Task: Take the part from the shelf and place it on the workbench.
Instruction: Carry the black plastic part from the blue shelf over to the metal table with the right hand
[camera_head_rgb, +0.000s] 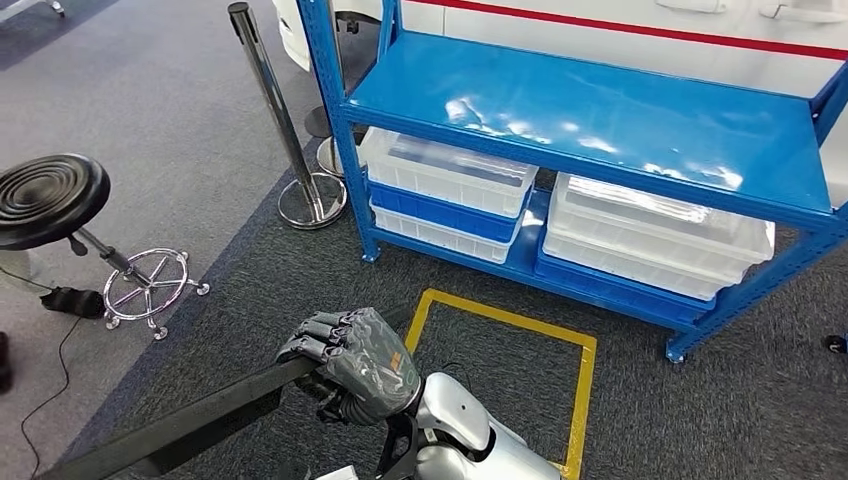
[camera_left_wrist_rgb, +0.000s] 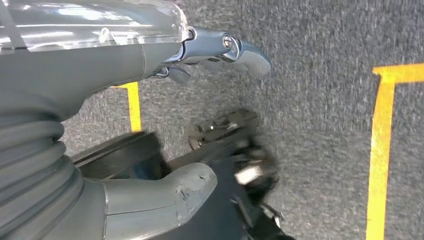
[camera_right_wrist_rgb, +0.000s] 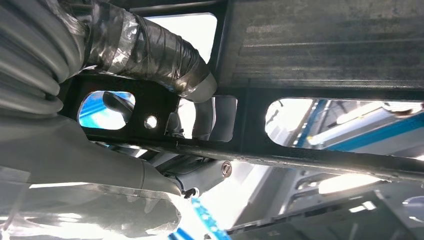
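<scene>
Part (camera_head_rgb: 190, 420): a long, flat black metal member, held low at the robot's front and running from the right hand (camera_head_rgb: 352, 362) toward the lower left corner of the head view. It is off the blue shelf (camera_head_rgb: 600, 120) and above the grey carpet (camera_head_rgb: 300, 270).

Right hand: fingers clenched over the upper end of the part. The right wrist view shows the same part (camera_right_wrist_rgb: 325, 50) close up, with rounded cut-outs and a small hole in its web. A tape-wrapped finger (camera_right_wrist_rgb: 150, 50) curls over its edge, and blue framing is visible through the openings.

Left hand (camera_left_wrist_rgb: 90, 75): hangs over the carpet and grasps nothing. Its fingers (camera_left_wrist_rgb: 240, 50) are extended and stand apart from the thumb (camera_left_wrist_rgb: 165, 195).

Shelf: top deck bare and glossy. On the lower level are two stacks of white bins, one at the left (camera_head_rgb: 450, 170) and one at the right (camera_head_rgb: 650, 235).

Floor: a square of yellow tape (camera_head_rgb: 585, 380) lies on the carpet just before the shelf. A chrome post (camera_head_rgb: 275, 110) stands on a round base near the shelf's left upright. A black round-seated stool (camera_head_rgb: 50, 195) stands well to the left.
</scene>
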